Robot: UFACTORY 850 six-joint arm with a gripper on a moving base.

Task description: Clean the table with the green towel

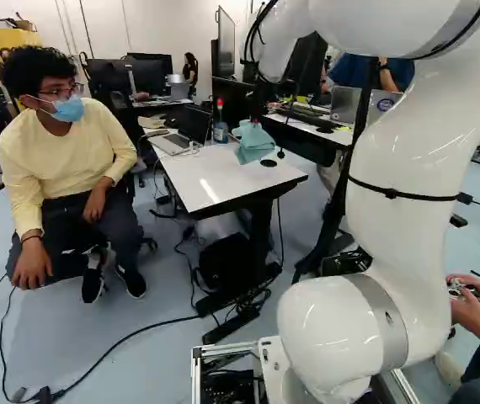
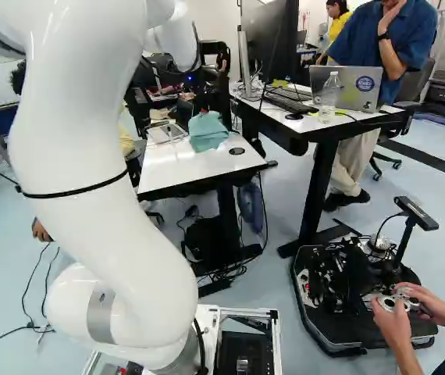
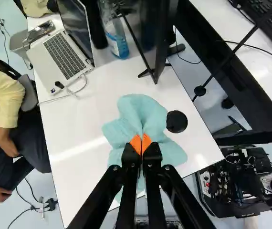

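Well, tool (image 2: 202, 100) clamped on green towel (image 3: 132, 110): fold between orange pads (image 3: 147, 141), rest hanging above white table (image 3: 74, 126).

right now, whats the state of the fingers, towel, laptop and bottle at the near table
fingers, shut on the towel
green towel, crumpled, pinched at a fold, hanging above the table
laptop, open
bottle, upright

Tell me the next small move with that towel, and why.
Probably lower the green towel to the table: the hand looks closed on its gathered middle, its edges hang free, and bare tabletop lies below it.
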